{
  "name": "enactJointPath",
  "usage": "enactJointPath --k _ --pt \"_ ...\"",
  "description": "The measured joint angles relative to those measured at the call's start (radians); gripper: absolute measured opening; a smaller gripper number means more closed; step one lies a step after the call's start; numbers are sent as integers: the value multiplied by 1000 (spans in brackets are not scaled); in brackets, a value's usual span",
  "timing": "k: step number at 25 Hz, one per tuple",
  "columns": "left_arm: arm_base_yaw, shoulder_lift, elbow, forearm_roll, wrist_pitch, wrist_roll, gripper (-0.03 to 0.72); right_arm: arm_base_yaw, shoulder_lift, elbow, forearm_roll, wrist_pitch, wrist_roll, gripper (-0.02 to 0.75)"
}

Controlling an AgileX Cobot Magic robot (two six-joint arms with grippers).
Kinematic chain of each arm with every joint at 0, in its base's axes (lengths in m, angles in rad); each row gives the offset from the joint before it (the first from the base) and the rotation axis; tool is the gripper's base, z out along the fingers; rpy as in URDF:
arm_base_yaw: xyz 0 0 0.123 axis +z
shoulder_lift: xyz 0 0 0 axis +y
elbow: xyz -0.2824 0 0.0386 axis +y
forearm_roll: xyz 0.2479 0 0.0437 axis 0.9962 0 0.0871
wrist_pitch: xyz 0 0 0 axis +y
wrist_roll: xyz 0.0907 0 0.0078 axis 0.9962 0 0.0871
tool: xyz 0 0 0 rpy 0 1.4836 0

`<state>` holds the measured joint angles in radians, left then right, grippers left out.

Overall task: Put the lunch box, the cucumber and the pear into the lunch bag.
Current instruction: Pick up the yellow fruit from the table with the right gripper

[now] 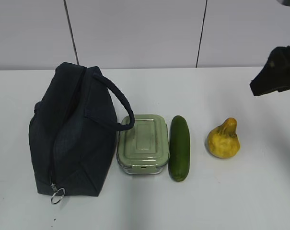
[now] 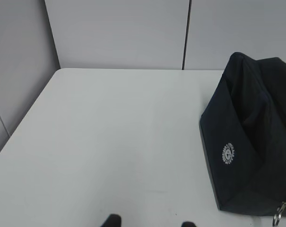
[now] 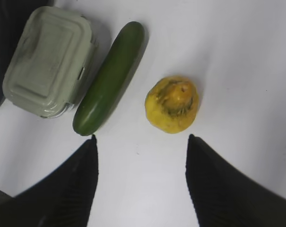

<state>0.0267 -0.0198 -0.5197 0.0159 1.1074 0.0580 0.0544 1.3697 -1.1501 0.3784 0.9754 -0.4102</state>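
The right gripper [image 3: 142, 142] hung over the table [image 3: 256, 56] with jaws spread wide and empty, the pear [image 3: 172, 104] at its 12 o'clock, the cucumber [image 3: 109, 78] and box [image 3: 48, 61] at 10. The left gripper [image 2: 150, 221] hovered part-open, empty, the bag [image 2: 251, 142] at 2 o'clock.

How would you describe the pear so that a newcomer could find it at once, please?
Start at the navy lunch bag; to its right lie the lunch box, then the cucumber. The pear sits apart, farthest right: the only yellow, lumpy, narrow-necked item.
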Motion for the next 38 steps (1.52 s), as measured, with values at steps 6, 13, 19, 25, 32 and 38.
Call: enactJointPath --k 6,13,19,25,32,38 --pt "0 0 0 0 0 0 246 2 193 -129 6 38 9 460" --pt "0 0 0 0 0 0 246 21 419 -293 -36 179 93 463" --pt "0 0 0 0 0 0 246 88 550 -380 -164 231 174 500" --pt "0 0 0 0 0 0 246 96 595 -393 -223 227 250 503" --pt "0 0 0 0 0 0 246 96 638 -395 -242 213 262 502" --pt "0 0 0 0 0 0 246 96 661 -395 -242 205 264 410"
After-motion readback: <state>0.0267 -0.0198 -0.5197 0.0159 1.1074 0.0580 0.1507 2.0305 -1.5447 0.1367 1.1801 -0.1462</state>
